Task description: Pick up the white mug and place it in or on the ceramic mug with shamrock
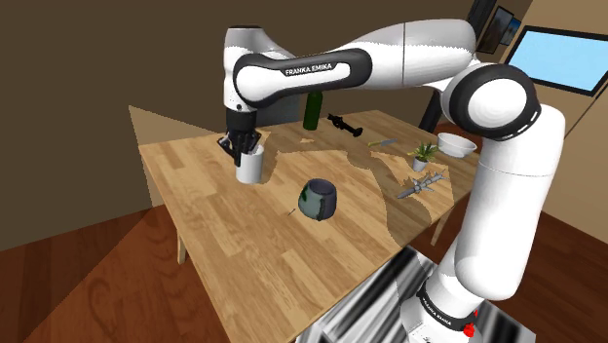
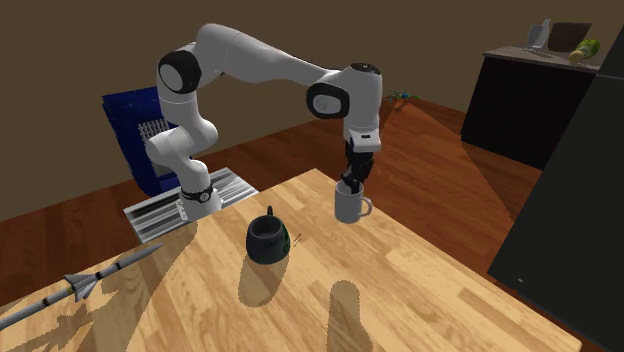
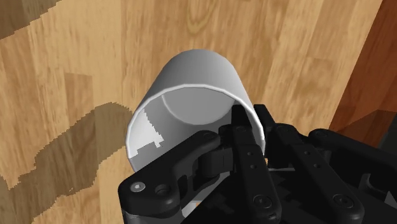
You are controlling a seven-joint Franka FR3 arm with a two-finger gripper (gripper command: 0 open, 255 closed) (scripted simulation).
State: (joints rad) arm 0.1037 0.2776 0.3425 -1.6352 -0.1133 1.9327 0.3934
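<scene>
The black gripper point(image 1: 244, 148) points down at the rim of the white mug point(image 1: 250, 168), left of centre in the shoulder view. In the wrist view the fingers point(image 3: 238, 124) are clenched on the mug wall point(image 3: 197, 83) at its rim, one finger inside the opening. The mug is upright; in the second exterior view its handle points to the frame's right point(image 2: 349, 206). Whether its base touches the wooden table point(image 1: 244, 253) cannot be determined.

The dark mug with green markings point(image 1: 317, 199) stands upright at the frame's centre, near the white mug but apart from it.

At the table's far end, upper right: a green bottle point(image 1: 313, 110), a white bowl point(image 1: 456, 145), a small potted plant point(image 1: 425, 152)
</scene>
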